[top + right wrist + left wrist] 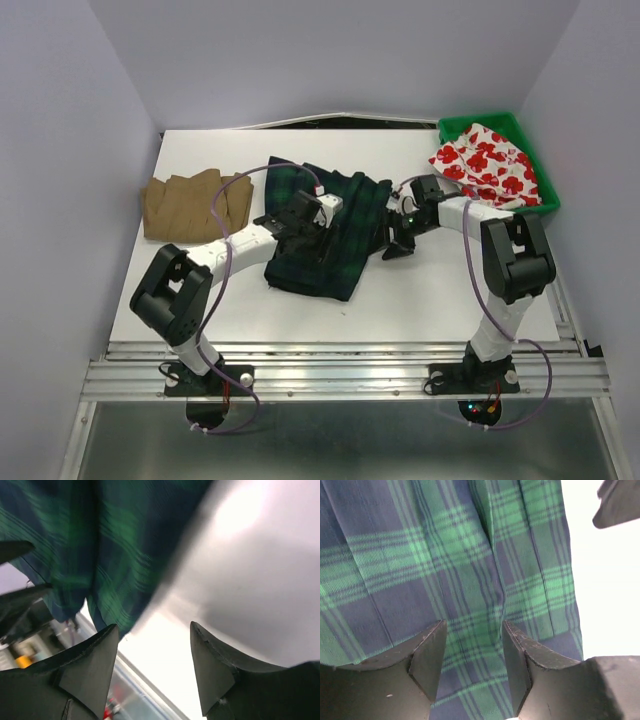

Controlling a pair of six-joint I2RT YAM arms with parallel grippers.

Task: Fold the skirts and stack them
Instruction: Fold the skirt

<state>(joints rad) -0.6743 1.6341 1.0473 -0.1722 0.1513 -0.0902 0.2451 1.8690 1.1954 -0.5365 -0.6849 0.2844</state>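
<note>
Folding the plaid skirt (355, 215), mid-table. Left gripper (474, 630) hovers over the pleats, right gripper (154, 632) at its right edge; both jaws spread, empty. Suggest pinching matching corners and lifting together. Tan skirt (195, 205) lies far left, floral skirt (487, 165) in the bin (460, 124).

Plaid skirt (445, 565): woven cloth, matt, fine ribbed weave.
Tan skirt (195, 205): soft matt cloth, pleated.
Flowered skirt (490, 165): thin printed cloth.
Bin (455, 130): glossy plastic.
Table (420, 290): smooth, white, faint sheen.
Left fingers (427, 655): matt black plastic, lightly scuffed.
</note>
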